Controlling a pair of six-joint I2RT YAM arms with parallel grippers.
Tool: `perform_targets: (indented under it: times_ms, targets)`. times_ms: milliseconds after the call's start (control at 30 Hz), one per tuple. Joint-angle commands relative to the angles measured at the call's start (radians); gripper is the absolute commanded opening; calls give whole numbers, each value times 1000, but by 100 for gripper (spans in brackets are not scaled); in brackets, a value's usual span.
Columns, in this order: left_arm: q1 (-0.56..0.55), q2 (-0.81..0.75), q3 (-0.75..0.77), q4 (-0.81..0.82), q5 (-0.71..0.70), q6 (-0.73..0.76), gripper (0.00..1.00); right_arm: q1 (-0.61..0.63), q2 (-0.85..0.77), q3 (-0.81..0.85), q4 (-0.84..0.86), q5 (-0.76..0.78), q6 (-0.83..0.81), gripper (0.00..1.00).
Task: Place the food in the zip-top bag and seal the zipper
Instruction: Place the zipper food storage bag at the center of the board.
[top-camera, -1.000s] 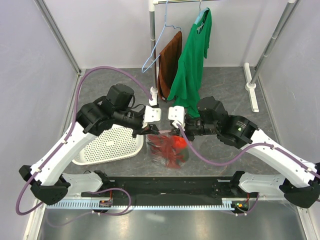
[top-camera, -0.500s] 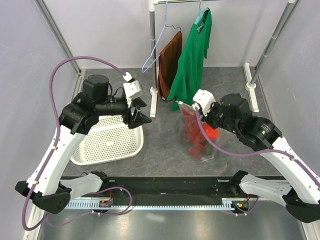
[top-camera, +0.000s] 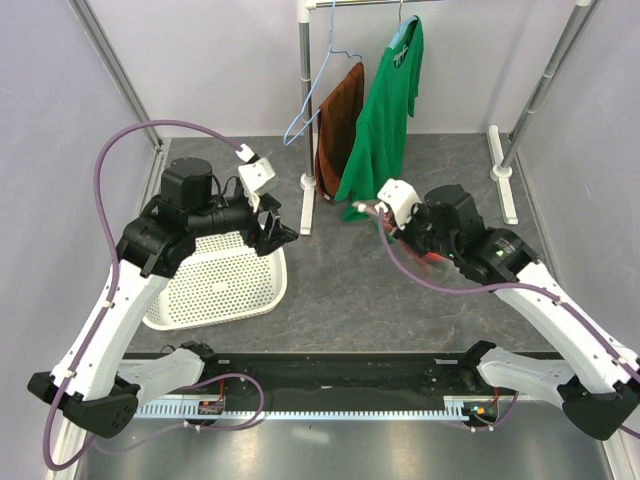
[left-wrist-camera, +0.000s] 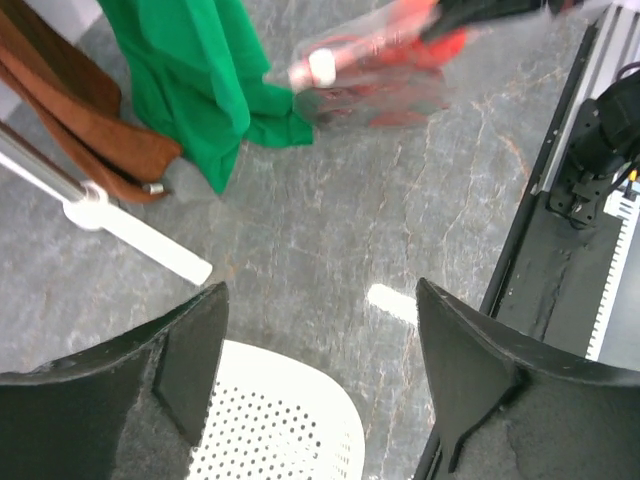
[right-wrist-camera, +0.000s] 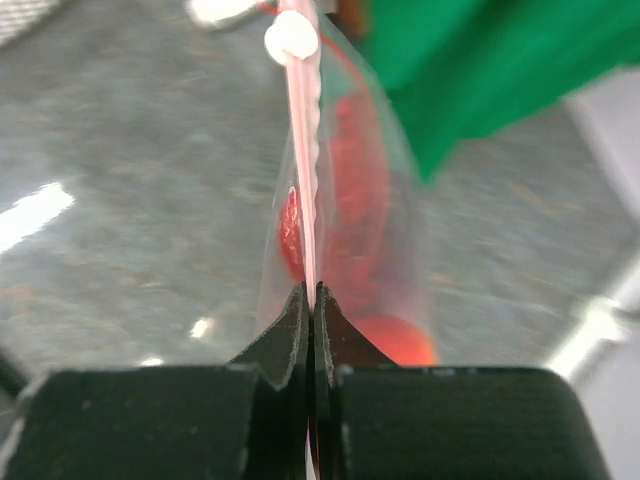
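My right gripper (right-wrist-camera: 312, 295) is shut on the pink zipper (right-wrist-camera: 303, 150) of the zip-top bag (left-wrist-camera: 370, 75) and holds it up off the table. A white slider (right-wrist-camera: 290, 38) sits at the strip's far end. Red food (right-wrist-camera: 350, 220) shows blurred through the clear plastic; single pieces cannot be told apart. From above, my right gripper (top-camera: 383, 214) is right of centre, and its arm covers most of the zip-top bag (top-camera: 366, 208). My left gripper (top-camera: 283, 230) hangs open and empty over the basket's right corner, well left of the bag; its fingers (left-wrist-camera: 190, 360) stand wide apart.
A white perforated basket (top-camera: 215, 290) lies at the left under my left arm. Behind stands a clothes rack post (top-camera: 305, 100) with a green shirt (top-camera: 380, 120), a brown garment (top-camera: 338, 125) and a pale blue hanger (top-camera: 315, 100). The rack's white foot (left-wrist-camera: 130, 235) lies on the grey table.
My left gripper let go of the bag, opened and drew back left over the basket. My right gripper lifted the bag off the table and carried it back and right.
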Motion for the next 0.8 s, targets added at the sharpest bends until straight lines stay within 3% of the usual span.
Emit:
perform_targets:
  times_ms: [0, 33, 167, 367, 467, 533, 567, 767]
  targets:
    - [6, -36, -55, 43, -50, -67, 89, 19, 64, -127, 183, -214, 133, 0]
    - [8, -41, -66, 46, -61, -73, 98, 23, 79, -139, 217, -233, 179, 0]
    - [55, -83, -145, 59, -61, -134, 100, 55, 182, -175, 401, -303, 280, 0]
    - [152, -82, -195, 36, -26, -237, 100, 144, 361, -161, 550, -236, 371, 0]
    - [227, -12, -164, -33, 50, -278, 100, 161, 446, -117, 550, -245, 382, 43]
    - [273, 51, -143, -95, 98, -280, 100, 163, 448, -95, 550, -260, 405, 60]
    - [316, 68, -120, -115, 133, -274, 100, 163, 437, -83, 553, -263, 410, 73]
    - [400, 180, 1, -176, 163, -254, 100, 164, 274, -2, 478, -262, 433, 96]
